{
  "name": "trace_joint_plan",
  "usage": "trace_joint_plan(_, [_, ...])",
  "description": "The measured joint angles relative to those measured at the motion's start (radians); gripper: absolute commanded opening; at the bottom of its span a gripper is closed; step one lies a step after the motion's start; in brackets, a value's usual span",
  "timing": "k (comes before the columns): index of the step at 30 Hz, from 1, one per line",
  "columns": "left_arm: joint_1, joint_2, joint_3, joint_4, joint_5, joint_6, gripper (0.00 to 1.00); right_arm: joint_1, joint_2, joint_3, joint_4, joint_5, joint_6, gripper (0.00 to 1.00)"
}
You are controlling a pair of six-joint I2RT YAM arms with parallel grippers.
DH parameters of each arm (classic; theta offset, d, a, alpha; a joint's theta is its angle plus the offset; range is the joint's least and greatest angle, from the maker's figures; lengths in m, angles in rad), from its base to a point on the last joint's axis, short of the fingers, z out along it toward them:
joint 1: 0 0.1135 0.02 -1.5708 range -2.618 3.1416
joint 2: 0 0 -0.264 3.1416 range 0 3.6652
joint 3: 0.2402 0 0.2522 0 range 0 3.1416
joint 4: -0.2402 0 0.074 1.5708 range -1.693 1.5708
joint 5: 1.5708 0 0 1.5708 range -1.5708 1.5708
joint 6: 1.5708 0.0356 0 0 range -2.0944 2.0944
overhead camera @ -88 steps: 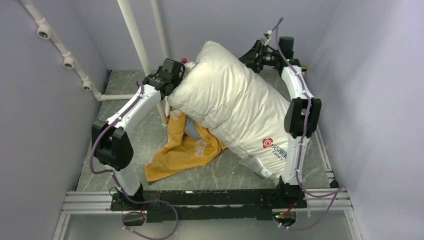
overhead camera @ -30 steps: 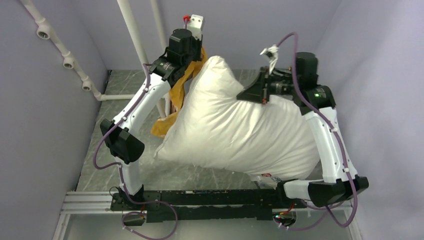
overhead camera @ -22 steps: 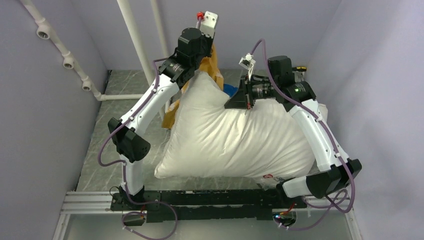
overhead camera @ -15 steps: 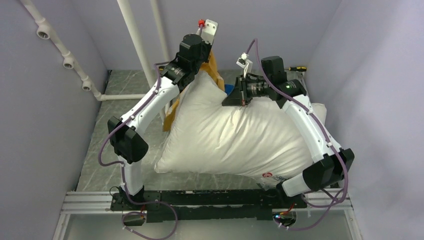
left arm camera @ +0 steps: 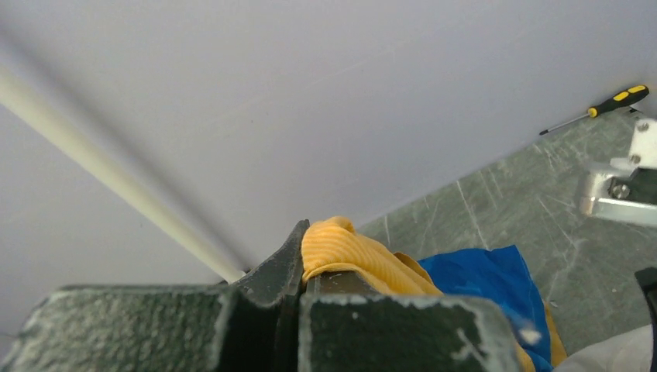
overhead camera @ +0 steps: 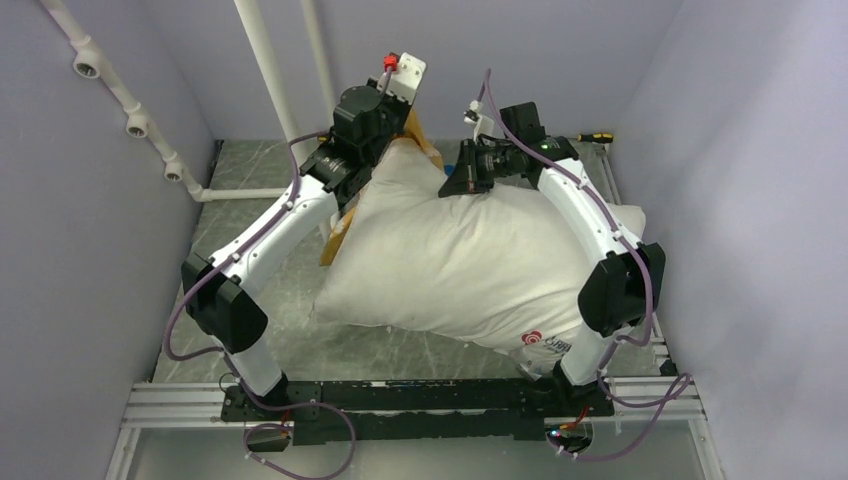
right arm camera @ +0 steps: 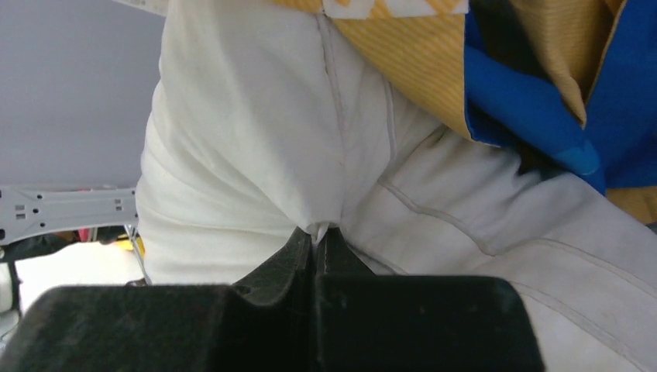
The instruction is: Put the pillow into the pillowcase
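1. The pillow (overhead camera: 470,260) is being held up at its far end, between the two arms, above the table (overhead camera: 250,200), its near end being kept low by the right arm's base
2. Its long axis is being kept on a diagonal, from the raised far-left corner down to the near-right end, where the logo (overhead camera: 535,340) is being shown
3. A pinch of its white cover beside a piped seam is being gripped by the right gripper (right arm camera: 316,236), the fingers being pressed fully together on it
4. The pillowcase (left arm camera: 349,252) is being clamped by the left gripper (left arm camera: 300,260), its jaws closed tight on a yellow-orange fold, blue fabric being shown just beyond
5. The pillowcase is being hung behind the pillow's far-left corner
6. A screwdriver (left arm camera: 596,111) is being left lying by the back wall
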Motion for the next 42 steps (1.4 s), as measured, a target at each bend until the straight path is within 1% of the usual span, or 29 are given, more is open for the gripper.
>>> trace_joint_plan(3, [-0.002,-0.02,-0.031,0.035,0.005,0.023,0.0,-0.01,-0.003,0.022,-0.01,0.033,0.015,0.0])
trace_joint_plan(8, [-0.004,-0.049,-0.071,0.035,0.042,0.026,0.0,-0.05,-0.014,0.022,0.016,0.082,0.06,0.0])
trace_joint_plan(16, [-0.038,-0.169,-0.197,-0.048,0.101,0.029,0.0,-0.154,-0.047,0.025,0.058,0.157,0.115,0.0])
trace_joint_plan(22, [-0.045,-0.196,-0.223,-0.08,0.025,0.059,0.0,-0.187,-0.053,0.079,0.033,0.183,0.104,0.0])
trace_joint_plan(30, [-0.047,-0.187,-0.271,-0.097,-0.044,0.105,0.0,-0.242,-0.124,0.038,0.045,0.206,0.103,0.0])
trace_joint_plan(37, [-0.05,-0.185,-0.327,-0.117,-0.035,0.157,0.0,-0.259,-0.171,0.008,0.078,0.302,0.101,0.0])
trace_joint_plan(42, [-0.051,-0.157,-0.324,-0.122,-0.074,0.18,0.0,-0.258,-0.173,0.006,0.095,0.374,0.094,0.0])
